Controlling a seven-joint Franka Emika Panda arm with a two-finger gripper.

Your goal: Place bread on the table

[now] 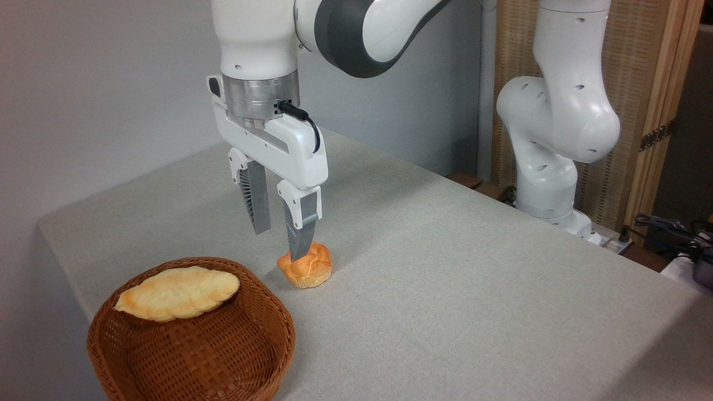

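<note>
One pale golden braided bread lies across one wicker basket, one orange bun sits on the tabletop under the spread-fingered, empty gripper

Warm browns and golds on pale grey

The wicker basket is reddish-brown with a tight woven weave; the bread is pale golden-yellow, browner along its lumpy braided edge. The knotted bun is deeper orange. The table wears plain light grey cloth. The gripper is glossy white with ribbed grey fingers, and the arm's joints show dark grey bands.
</note>
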